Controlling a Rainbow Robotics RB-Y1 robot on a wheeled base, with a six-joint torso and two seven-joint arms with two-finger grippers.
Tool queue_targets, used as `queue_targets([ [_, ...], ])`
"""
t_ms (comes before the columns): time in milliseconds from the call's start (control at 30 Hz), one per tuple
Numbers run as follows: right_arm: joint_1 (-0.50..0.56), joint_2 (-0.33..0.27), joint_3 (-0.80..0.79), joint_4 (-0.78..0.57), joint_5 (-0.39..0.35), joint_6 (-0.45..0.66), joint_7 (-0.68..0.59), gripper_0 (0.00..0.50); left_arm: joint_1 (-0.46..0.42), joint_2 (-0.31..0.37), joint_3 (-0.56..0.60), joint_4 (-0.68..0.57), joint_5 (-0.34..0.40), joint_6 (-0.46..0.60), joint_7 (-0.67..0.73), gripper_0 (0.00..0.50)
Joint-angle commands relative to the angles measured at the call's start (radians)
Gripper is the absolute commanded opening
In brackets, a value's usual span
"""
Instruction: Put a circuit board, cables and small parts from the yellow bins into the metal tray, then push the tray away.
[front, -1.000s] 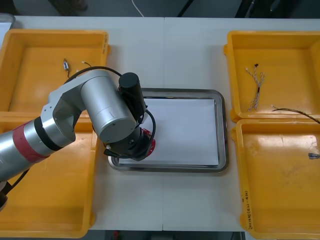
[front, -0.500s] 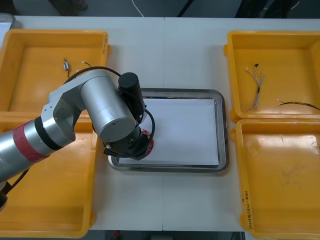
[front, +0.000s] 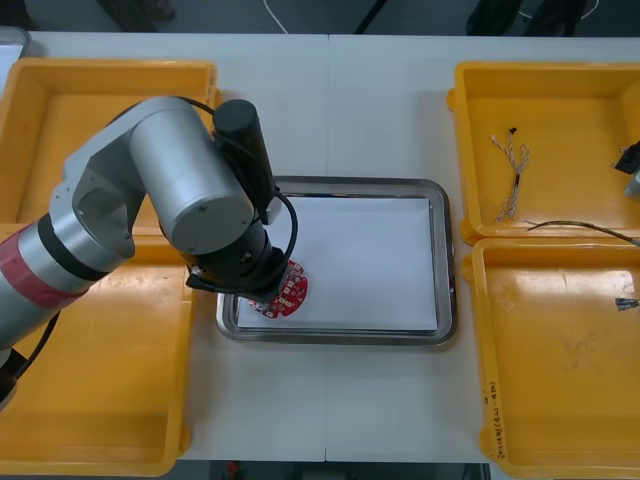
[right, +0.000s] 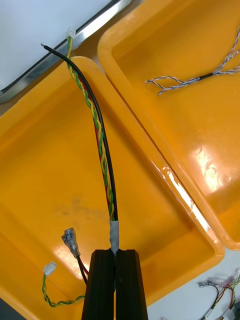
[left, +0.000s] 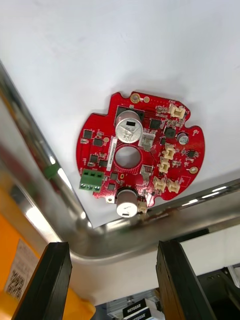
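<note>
Circuit board (front: 287, 292) is down, lying flat on the white inside of the metal tray (front: 445, 260), tucked into its near-left corner just beside the rim. The left gripper (left: 112, 245) hangs right above it with its fingers spread wide and nothing between them. So the job there is a clean straight lift, no sideways drift, or a fingertip could clip the board or the rim.

Over on the right, the right gripper (right: 115, 252) has its fingers pinched tight on 1 cable (right: 100, 130) at the taped middle. It looks like black and red leads beside a twisted yellow and green pair, though the colours are hard to separate. The free length trails out across the wall between the 2 right-hand yellow bins (front: 560, 400). A twisted blue and white cable (front: 512, 175) waits in the far bin.

My call: carry that cable high so the loose tip clears the bin wall and the tray rim. Aim for the bare white middle, well apart from the board. Lay the tip down first, and let the left arm clear out before crossing in.
</note>
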Motion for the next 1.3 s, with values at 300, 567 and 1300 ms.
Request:
queue_targets([
  [300,-0.047,-0.04,0.042,-0.046,-0.05,0.004,0.037,0.0,-0.04,0.01,0.275,-0.083,0.051,0.099,-0.039,0.5],
  [567,-0.139,-0.043,0.138,-0.045,-0.065,0.004,0.032,0.0,-0.038,0.01,0.365,-0.082,-0.018,0.099,-0.035,0.5],
  [1300,-0.519,0.058,0.559,0.012,0.024,0.004,0.02,0.0,-0.04,0.007,0.534,0.069,-0.237,0.099,-0.033,0.5],
])
